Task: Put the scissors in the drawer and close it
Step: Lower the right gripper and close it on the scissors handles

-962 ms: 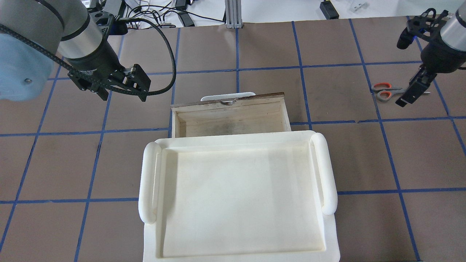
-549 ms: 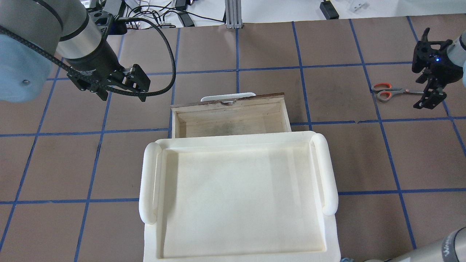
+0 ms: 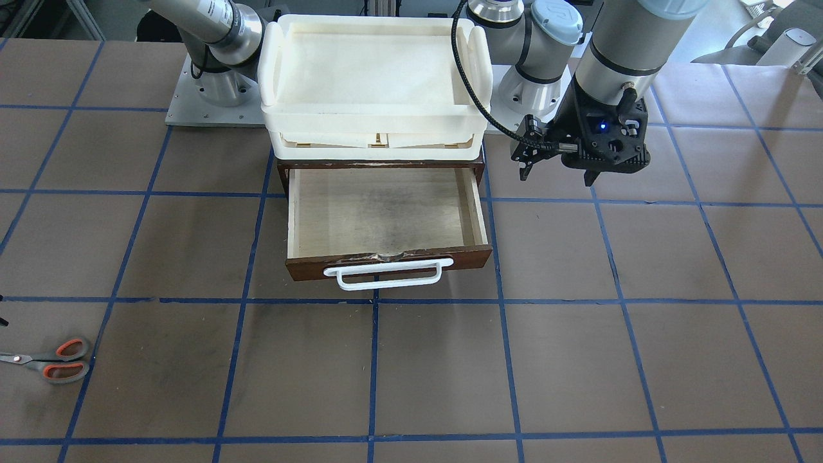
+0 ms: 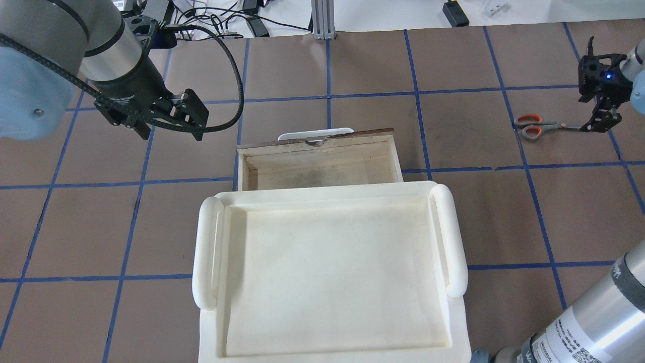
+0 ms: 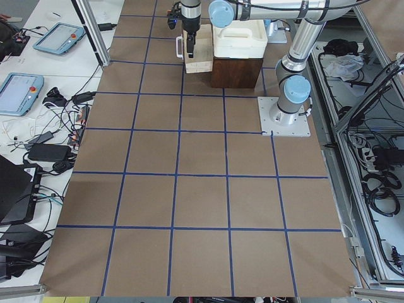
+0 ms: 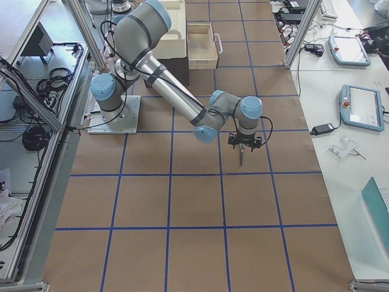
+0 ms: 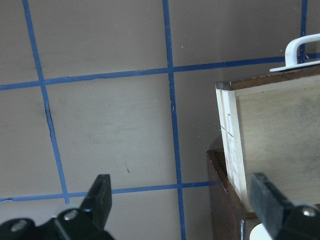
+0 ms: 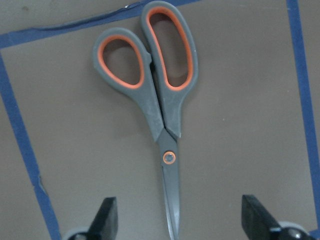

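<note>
**Drawer Open, Scissors Not Yet Lifted**

Under the cream tray [image 4: 206, 252] the drawer [image 3: 379, 212] stood pulled out, ready for loading. The left gripper [image 7: 184, 200] hung beside it, fingers spread, likely placed to push it shut. The right gripper [image 8: 181, 217] hovered with fingers spread either side of the blade of the scissors [image 8: 162, 130], which lay flat on the table [image 4: 453, 222], well apart from the drawer. I could read no label.

Even bright overhead light, soft faint shadows, no glare, wide views sharp, wrist close-ups slightly soft
</note>
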